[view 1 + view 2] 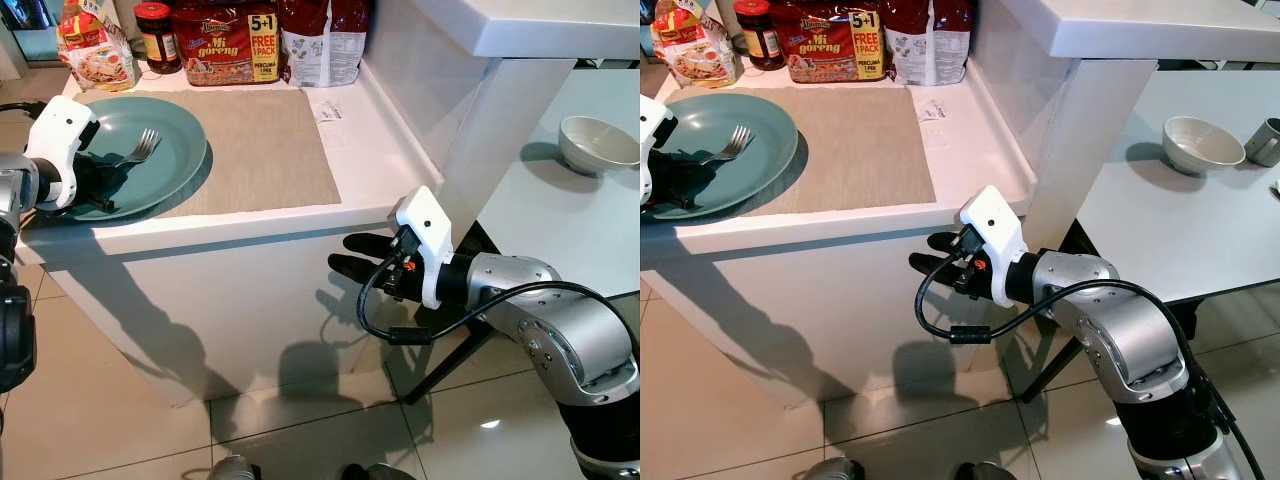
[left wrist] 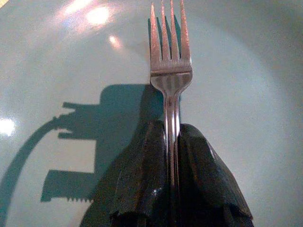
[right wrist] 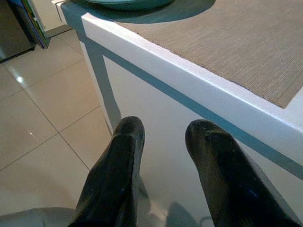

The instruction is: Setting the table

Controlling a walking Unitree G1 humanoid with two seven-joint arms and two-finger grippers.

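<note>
A teal plate (image 1: 175,150) lies at the left end of the white counter, overlapping a beige placemat (image 1: 265,140). My left gripper (image 1: 112,172) reaches over the plate's near side and is shut on the handle of a silver fork (image 2: 170,71), whose tines (image 1: 147,143) point toward the plate's middle just above its surface. My right gripper (image 1: 350,255) hangs open and empty in front of the counter's white face, below its edge; its two black fingers (image 3: 120,156) stand apart.
Noodle packs (image 1: 225,40), a jar (image 1: 157,35) and bags line the counter's back. To the right stands a lower grey table with a white bowl (image 1: 598,143) and a mug (image 1: 1268,140). A white post (image 1: 500,130) carries an upper shelf. Tiled floor lies below.
</note>
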